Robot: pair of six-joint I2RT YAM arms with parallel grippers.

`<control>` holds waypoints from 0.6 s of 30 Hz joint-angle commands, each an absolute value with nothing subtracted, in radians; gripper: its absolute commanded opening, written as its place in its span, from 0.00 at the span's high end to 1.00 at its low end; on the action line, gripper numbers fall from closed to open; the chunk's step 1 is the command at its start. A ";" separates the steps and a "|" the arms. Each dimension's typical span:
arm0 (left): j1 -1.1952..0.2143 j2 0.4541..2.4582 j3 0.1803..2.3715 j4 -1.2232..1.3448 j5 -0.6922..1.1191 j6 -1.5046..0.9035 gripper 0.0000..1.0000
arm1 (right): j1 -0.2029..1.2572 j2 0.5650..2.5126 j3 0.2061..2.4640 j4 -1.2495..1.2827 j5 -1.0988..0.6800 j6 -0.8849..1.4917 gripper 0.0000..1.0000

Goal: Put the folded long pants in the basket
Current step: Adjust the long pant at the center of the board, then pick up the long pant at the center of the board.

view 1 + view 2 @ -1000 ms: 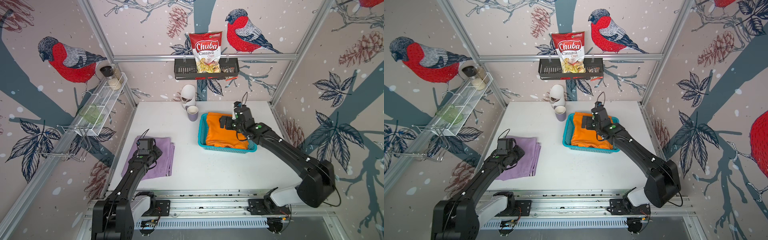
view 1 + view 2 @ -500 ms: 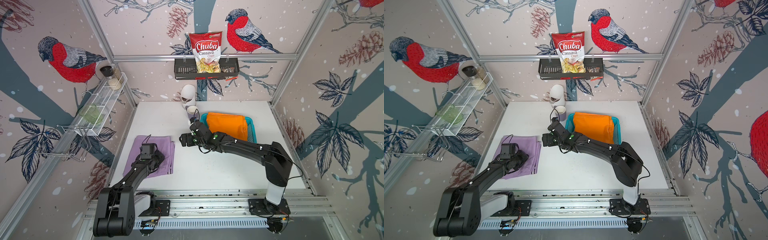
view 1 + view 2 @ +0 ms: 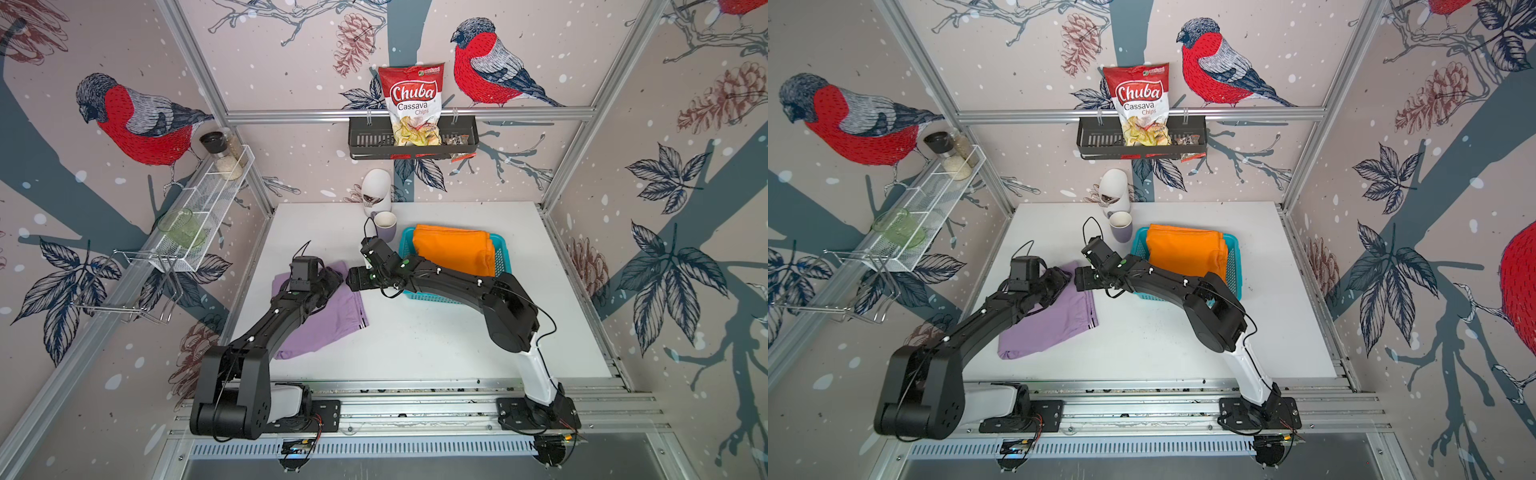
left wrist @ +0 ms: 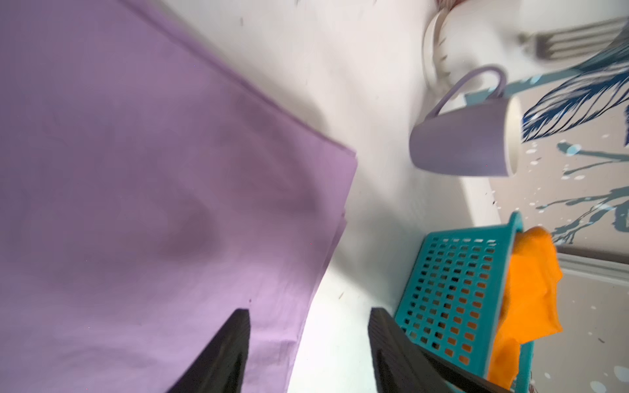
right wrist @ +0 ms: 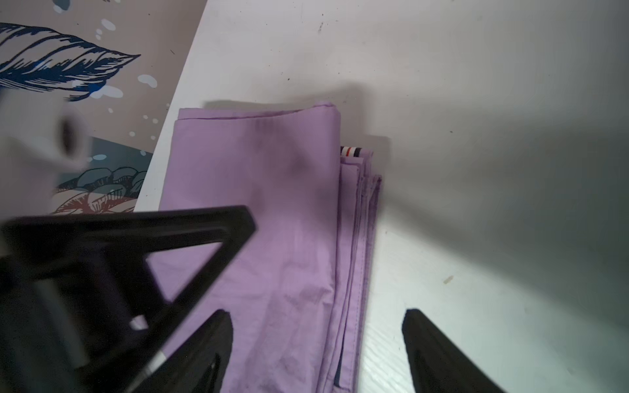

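Black fingers of my L gripper (image 4: 308, 311) stand apart w/ nothing clamped. One finger is over the lilac pants (image 4: 136, 170), the other over bare table (image 3: 436, 332) in front of the basket wall. The cloth's edge runs btw them; can't tell if either finger touches it.

My R gripper (image 5: 316, 311) is also spread wide and holds nothing. One finger is above the lilac cloth, the other above white tabletop, w/ the stacked folded edges btw them. A small striped tag (image 5: 350, 151) pokes out of that edge.

Clock set on the table from above, 12 = back wall. Both grippers sit just beside each other nr centre, nose to nose at the pants' 1 o'clk corner, L coming from 7 and R reaching across from 4.

Lilac pants lie flat on the table at approx 9 o'clk, outside the basket (image 3: 500, 249), a bit skewed. The turquoise basket sits at 1 o'clk, well apart from the lilac cloth. The orange pants (image 3: 453, 249) lie folded inside it, filling most of it and rising over the rim.

A lilac mug (image 3: 385, 226) stands upright at 11 o'clk, just beside the basket's corner. A white jug (image 3: 376, 191) stands behind it at the back wall.
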State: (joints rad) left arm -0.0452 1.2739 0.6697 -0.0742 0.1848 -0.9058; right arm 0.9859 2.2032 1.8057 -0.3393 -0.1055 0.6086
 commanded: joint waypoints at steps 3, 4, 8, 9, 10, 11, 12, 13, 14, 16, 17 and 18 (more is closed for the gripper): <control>0.103 1.169 0.624 -0.211 0.123 -0.800 0.40 | 0.974 2.334 1.944 -0.474 -0.201 0.606 0.15; 0.135 1.156 0.610 -0.216 0.136 -0.794 0.40 | 0.973 2.362 1.975 -0.495 -0.215 0.600 0.14; 0.205 1.137 0.577 -0.222 0.167 -0.779 0.39 | 0.974 2.438 2.052 -0.538 -0.260 0.588 0.10; 0.209 1.134 0.574 -0.221 0.170 -0.780 0.39 | 0.974 2.451 2.062 -0.547 -0.258 0.592 0.10; 0.212 1.134 0.572 -0.221 0.171 -0.781 0.39 | 0.972 2.458 2.066 -0.553 -0.258 0.596 0.09; 0.213 1.132 0.570 -0.219 0.174 -0.781 0.39 | 0.969 2.464 2.066 -0.557 -0.259 0.602 0.09; 0.213 1.132 0.569 -0.218 0.178 -0.785 0.39 | 0.967 2.470 2.065 -0.558 -0.263 0.606 0.09; 0.213 1.131 0.568 -0.215 0.182 -0.786 0.39 | 0.965 2.477 2.066 -0.558 -0.268 0.609 0.10; 0.215 1.131 0.568 -0.213 0.184 -0.789 0.39 | 0.965 2.485 2.069 -0.558 -0.276 0.611 0.10; 0.216 1.127 0.568 -0.211 0.191 -0.795 0.39 | 0.963 2.510 2.088 -0.563 -0.306 0.611 0.13; 0.216 1.126 0.569 -0.212 0.193 -0.796 0.39 | 0.963 2.523 2.097 -0.568 -0.318 0.610 0.15; 0.217 1.124 0.568 -0.212 0.195 -0.796 0.39 | 0.963 2.536 2.109 -0.571 -0.331 0.608 0.16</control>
State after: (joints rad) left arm 0.2123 1.1305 0.5705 -0.2173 0.1822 -0.8047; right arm 0.9619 2.4958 2.1010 -0.4885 -0.2951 0.6010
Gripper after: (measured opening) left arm 0.611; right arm 0.840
